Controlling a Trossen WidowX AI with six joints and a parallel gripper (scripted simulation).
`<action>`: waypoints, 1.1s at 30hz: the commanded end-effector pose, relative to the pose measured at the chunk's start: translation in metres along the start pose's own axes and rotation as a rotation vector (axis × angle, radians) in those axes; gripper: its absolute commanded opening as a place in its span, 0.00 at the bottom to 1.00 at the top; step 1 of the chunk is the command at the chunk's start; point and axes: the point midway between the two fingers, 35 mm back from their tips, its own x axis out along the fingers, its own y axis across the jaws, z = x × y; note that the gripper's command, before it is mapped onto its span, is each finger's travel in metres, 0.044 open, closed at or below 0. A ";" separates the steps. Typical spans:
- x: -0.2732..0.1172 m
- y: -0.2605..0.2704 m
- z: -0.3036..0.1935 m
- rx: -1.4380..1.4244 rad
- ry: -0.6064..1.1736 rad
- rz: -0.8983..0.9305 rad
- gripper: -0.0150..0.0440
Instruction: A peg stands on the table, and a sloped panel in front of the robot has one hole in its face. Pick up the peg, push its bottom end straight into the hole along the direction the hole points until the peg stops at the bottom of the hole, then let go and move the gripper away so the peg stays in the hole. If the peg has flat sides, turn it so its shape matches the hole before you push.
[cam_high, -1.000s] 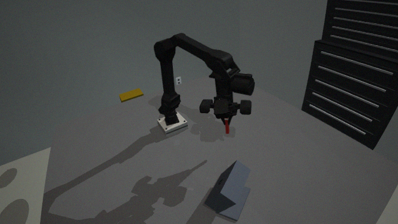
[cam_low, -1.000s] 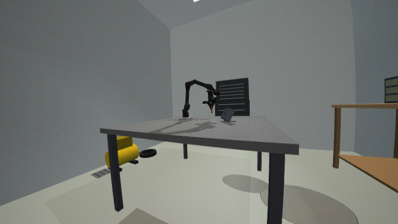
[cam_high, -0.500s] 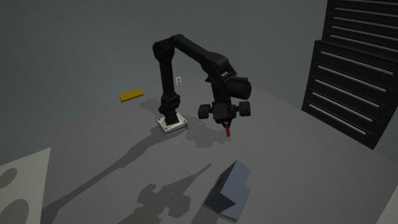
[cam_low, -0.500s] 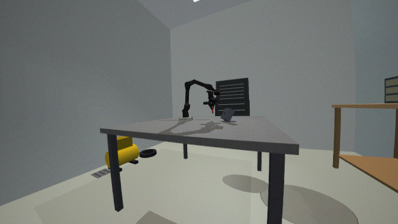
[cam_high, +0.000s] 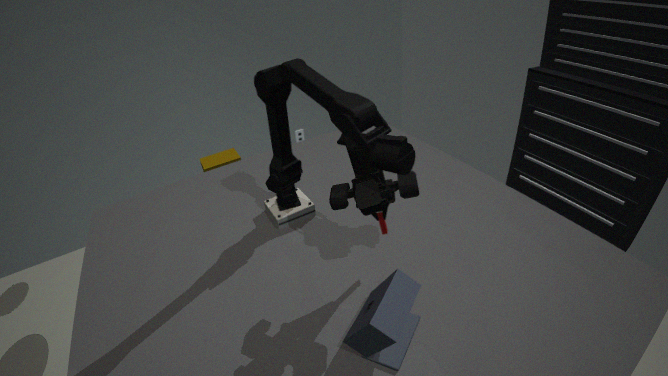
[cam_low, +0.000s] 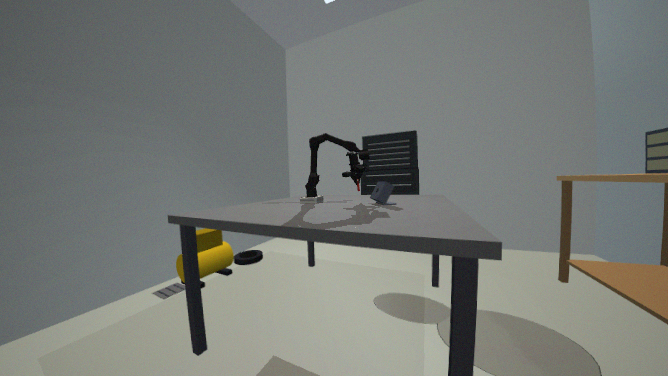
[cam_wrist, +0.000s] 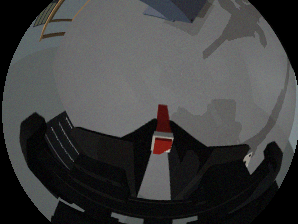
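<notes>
A red peg (cam_high: 383, 224) (cam_low: 358, 186) (cam_wrist: 163, 118) with flat sides is held in the air above the table, its lower end pointing down and slightly tilted. My gripper (cam_high: 380, 213) (cam_wrist: 162, 142) is shut on the peg's upper part; it also shows small in the exterior view (cam_low: 358, 180). The blue-grey sloped panel (cam_high: 398, 304) (cam_low: 382, 192) (cam_wrist: 181, 7) stands on the table apart from the peg, nearer to the top view. A small dark hole (cam_high: 370, 305) shows in its sloped face, which is seen edge-on; the hole's shape is too small to tell.
The arm's white base plate (cam_high: 295, 212) (cam_low: 311, 199) sits on the grey table (cam_high: 480, 280) (cam_low: 240, 215). Dark drawer cabinets (cam_high: 575, 150) (cam_low: 390, 160) stand beyond the table. A yellow tank (cam_low: 206, 261) and a wooden bench (cam_low: 610, 178) are off the table.
</notes>
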 end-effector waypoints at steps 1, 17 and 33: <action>0.001 -0.002 0.003 -0.021 0.008 0.015 0.25; 0.001 -0.007 0.020 -0.112 0.007 0.094 0.25; 0.000 -0.012 0.037 -0.206 -0.012 0.173 0.25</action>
